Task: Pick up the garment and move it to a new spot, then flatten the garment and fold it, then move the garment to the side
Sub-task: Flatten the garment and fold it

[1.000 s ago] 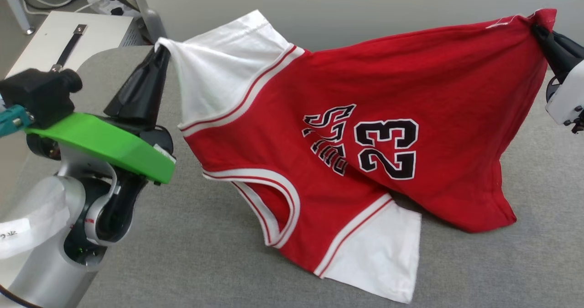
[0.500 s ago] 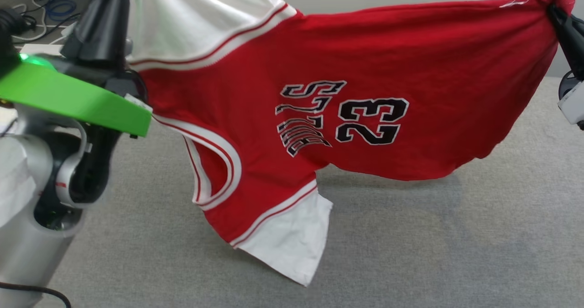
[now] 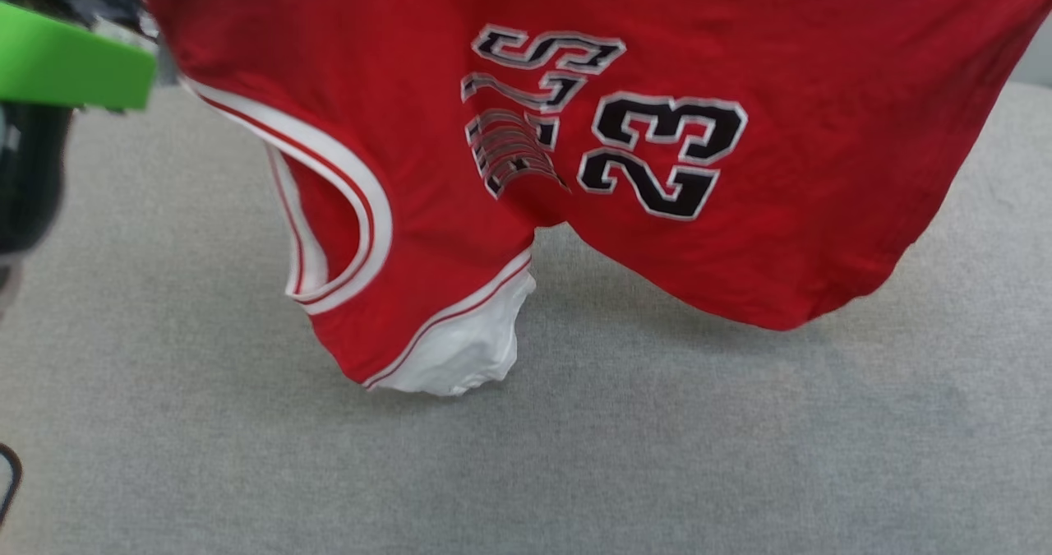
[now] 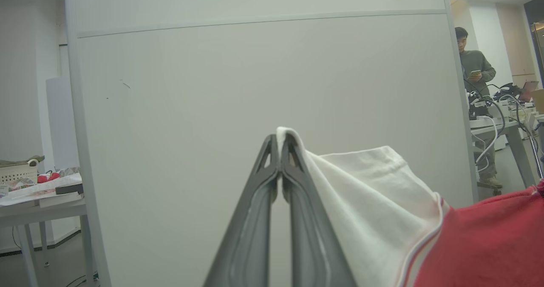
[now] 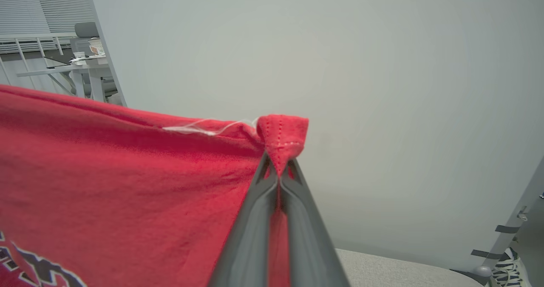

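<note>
The garment (image 3: 723, 210), a red jersey with a black 23 and white striped trim, hangs stretched in the air across the head view. Its lower white sleeve (image 3: 464, 358) dangles onto the grey table (image 3: 575, 456). In the left wrist view my left gripper (image 4: 279, 144) is shut on the edge of the garment's white sleeve (image 4: 374, 202). My right gripper (image 5: 278, 168) is shut on a red hem corner (image 5: 282, 136) of the garment in the right wrist view. My left arm's green cover (image 3: 66, 66) shows at the head view's upper left.
A pale partition wall (image 4: 255, 87) stands behind the table. Beyond it a person (image 4: 476, 70) stands at a cluttered desk, and another desk (image 4: 38, 193) with a basket sits at the left. A black cable (image 3: 8, 481) lies at the table's left edge.
Both grippers have risen with the garment, lifting it almost fully off the table. Its lower white sleeve has bunched up where it touches the cloth. The head view has shifted too.
</note>
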Tool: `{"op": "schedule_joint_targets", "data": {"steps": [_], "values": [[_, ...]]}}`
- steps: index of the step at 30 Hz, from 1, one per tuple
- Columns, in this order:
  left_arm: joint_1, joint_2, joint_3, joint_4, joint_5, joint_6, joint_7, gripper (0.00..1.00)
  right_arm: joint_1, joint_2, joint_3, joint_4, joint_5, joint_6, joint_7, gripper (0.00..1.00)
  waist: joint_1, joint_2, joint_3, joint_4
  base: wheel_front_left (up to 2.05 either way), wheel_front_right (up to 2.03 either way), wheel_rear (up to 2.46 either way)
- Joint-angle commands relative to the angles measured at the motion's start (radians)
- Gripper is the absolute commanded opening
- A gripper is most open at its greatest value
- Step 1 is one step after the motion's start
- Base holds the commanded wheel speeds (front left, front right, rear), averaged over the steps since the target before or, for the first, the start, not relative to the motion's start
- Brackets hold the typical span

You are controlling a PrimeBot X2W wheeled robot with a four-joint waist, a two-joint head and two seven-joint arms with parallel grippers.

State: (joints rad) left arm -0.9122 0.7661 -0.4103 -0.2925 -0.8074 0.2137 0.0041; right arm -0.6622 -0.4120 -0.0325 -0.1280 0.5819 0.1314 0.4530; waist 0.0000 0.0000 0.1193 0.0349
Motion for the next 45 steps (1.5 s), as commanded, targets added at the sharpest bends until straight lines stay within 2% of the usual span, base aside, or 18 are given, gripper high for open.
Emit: {"op": "schedule_joint_targets", "data": {"steps": [1,10,19,22,27,34,37,39,45], "values": [[-0.034,0.013,0.002,0.012,0.023,-0.012,-0.002,0.0,-0.025,0.006,-0.002,-0.007,-0.011,-0.001,0.002,0.0,0.0,0.0,0.061,-0.013,0.0,0.0,0.0],[-0.245,0.039,0.0,0.115,0.075,-0.106,0.011,0.0,-0.24,-0.013,0.024,0.058,-0.061,-0.001,-0.024,0.0,0.0,0.0,0.255,-0.02,0.0,0.0,0.0],[-0.612,-0.021,-0.048,0.383,0.175,-0.229,0.01,0.0,-0.558,-0.006,0.082,0.273,-0.117,-0.001,-0.122,0.0,0.0,0.0,0.442,-0.035,0.0,0.0,0.0],[-0.738,-0.039,-0.065,0.497,0.222,-0.262,-0.007,0.0,-0.662,0.025,0.115,0.374,-0.147,-0.001,-0.192,0.0,0.0,0.0,0.482,-0.068,0.0,0.0,0.0],[-0.88,-0.089,-0.09,0.655,0.278,-0.283,-0.061,0.0,-0.808,0.068,0.143,0.54,-0.186,-0.001,-0.296,0.0,0.0,0.0,0.525,-0.085,0.0,0.0,0.0],[-1.05,-0.161,-0.076,0.873,0.335,-0.28,-0.234,0.0,-0.999,0.107,0.11,0.744,-0.26,-0.001,-0.459,0.0,0.0,0.0,0.588,-0.08,0.0,0.0,0.0],[-1.05,-0.204,-0.066,0.93,0.347,-0.3,-0.264,0.0,-1.063,0.124,0.093,0.847,-0.295,-0.001,-0.556,0.0,0.0,0.0,0.612,-0.061,0.0,0.0,0.0],[-1.016,-0.222,-0.048,0.918,0.343,-0.309,-0.265,0.0,-1.064,0.129,0.109,0.879,-0.298,-0.001,-0.578,0.0,0.0,0.0,0.617,-0.052,0.0,0.0,0.0],[-0.81,-0.277,0.019,0.863,0.318,-0.327,-0.266,0.0,-1.003,0.118,0.181,0.946,-0.274,-0.001,-0.626,0.0,0.0,0.0,0.599,-0.022,0.0,0.0,0.0]]}}
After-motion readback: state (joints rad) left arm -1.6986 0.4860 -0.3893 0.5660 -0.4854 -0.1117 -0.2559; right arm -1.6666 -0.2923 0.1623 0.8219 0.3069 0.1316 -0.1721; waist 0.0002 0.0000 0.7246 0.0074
